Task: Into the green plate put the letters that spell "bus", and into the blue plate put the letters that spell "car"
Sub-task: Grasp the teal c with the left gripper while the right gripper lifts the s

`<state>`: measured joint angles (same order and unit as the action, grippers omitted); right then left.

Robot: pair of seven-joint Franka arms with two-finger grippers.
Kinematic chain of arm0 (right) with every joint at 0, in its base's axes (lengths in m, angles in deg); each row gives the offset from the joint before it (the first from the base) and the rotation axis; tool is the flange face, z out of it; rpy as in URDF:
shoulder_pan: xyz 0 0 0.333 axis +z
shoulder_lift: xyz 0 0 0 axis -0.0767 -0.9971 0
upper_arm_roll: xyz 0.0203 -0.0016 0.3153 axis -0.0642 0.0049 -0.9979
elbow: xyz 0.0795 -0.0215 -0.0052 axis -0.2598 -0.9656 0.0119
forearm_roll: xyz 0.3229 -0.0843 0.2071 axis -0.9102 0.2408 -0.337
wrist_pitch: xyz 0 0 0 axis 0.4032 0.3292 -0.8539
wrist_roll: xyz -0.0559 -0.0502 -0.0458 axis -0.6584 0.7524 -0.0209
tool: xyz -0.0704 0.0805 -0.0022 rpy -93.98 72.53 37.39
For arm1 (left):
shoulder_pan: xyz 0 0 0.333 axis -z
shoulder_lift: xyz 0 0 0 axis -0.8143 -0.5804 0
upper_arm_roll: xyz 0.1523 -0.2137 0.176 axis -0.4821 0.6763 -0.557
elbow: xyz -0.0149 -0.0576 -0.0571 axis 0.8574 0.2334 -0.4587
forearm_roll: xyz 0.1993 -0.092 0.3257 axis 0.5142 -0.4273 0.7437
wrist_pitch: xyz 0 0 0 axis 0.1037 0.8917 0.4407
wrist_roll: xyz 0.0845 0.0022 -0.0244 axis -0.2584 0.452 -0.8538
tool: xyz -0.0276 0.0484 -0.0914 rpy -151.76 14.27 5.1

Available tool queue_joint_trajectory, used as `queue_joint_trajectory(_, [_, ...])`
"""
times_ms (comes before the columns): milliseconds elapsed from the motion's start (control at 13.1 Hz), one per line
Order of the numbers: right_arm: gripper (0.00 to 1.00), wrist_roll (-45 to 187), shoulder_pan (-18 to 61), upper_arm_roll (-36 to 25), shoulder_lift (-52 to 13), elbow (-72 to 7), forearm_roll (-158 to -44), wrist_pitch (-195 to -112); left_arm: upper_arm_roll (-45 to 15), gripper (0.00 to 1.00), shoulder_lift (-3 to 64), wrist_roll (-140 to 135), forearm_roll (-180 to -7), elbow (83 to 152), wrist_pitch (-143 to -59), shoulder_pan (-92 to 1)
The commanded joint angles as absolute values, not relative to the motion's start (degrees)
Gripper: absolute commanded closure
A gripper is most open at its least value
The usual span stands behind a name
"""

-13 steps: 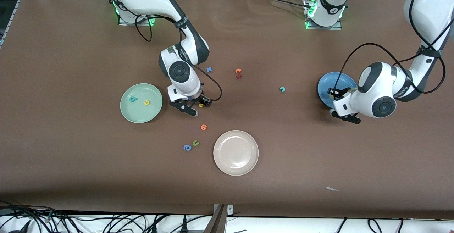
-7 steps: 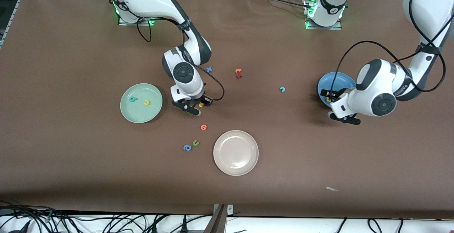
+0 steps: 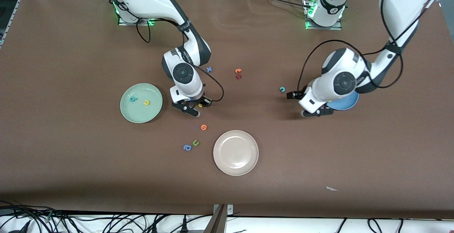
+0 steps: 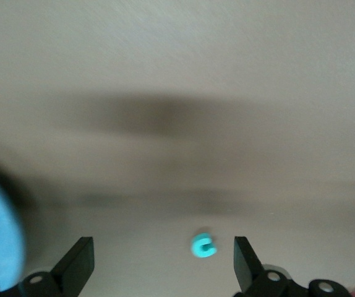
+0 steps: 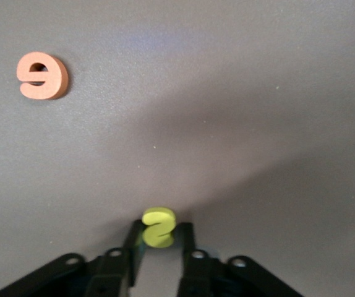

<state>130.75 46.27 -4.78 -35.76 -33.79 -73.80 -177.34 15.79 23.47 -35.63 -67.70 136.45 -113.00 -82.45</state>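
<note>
My right gripper [image 3: 200,105] is down at the table beside the green plate [image 3: 141,114], shut on the yellow "s" [image 5: 159,227], which shows again as the yellow "s" [image 3: 201,102]. A teal "b" [image 3: 133,99] and a yellow "u" [image 3: 146,102] lie in that plate. My left gripper [image 4: 162,267] is open over the table between the teal "c" [image 3: 282,89] and the blue plate [image 3: 344,103]. The teal "c" [image 4: 203,244] lies just ahead of its spread fingers. The left arm hides most of the blue plate.
A cream plate [image 3: 236,152] sits nearer the camera. An orange round letter [image 3: 203,127], a green "u" [image 3: 195,143] and a blue "a" [image 3: 187,148] lie close to it. A blue "x" [image 3: 209,69], an orange letter [image 3: 238,71] and a dark red one [image 3: 238,76] lie mid-table.
My left gripper opened and swung from over the blue plate toward the teal "c". My right gripper closed on the yellow "s" where it lay.
</note>
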Motion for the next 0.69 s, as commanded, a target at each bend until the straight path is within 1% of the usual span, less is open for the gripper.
queue_joint_trajectory(0, [0.81, 131.2, 46.6, -4.4, -36.8, -32.6, -73.0, -178.1, 15.8, 0.04, 24.9, -42.5, -65.0, 140.9, -118.4, -80.0])
queue_joint_trajectory(76, [0.84, 130.4, 46.4, -3.7, -36.3, -32.6, -72.9, -177.7, 15.8, 0.06, 24.7, -45.6, -61.4, 142.3, -118.8, -79.1])
queue_joint_trajectory(228, [0.84, 130.1, 46.3, -2.3, -34.4, -32.6, -72.5, -174.1, 15.7, 0.06, 23.4, -50.0, -54.8, 143.5, -119.0, -78.1])
queue_joint_trajectory(304, [0.84, 129.9, 46.3, -1.6, -33.3, -32.6, -72.4, -172.5, 15.6, 0.09, 22.4, -50.7, -53.8, 143.6, -120.2, -78.1])
queue_joint_trajectory(457, [0.84, 122.5, 46.1, 1.8, -30.2, -32.7, -72.8, -165.9, 15.4, 0.11, 21.4, -50.9, -53.6, 143.8, -122.0, -77.9])
queue_joint_trajectory(609, [0.83, 114.3, 46.1, 5.4, -26.4, -33.6, -73.1, -158.2, 15.4, 0.20, 20.7, -50.9, -53.6, 143.8, -122.1, -77.8])
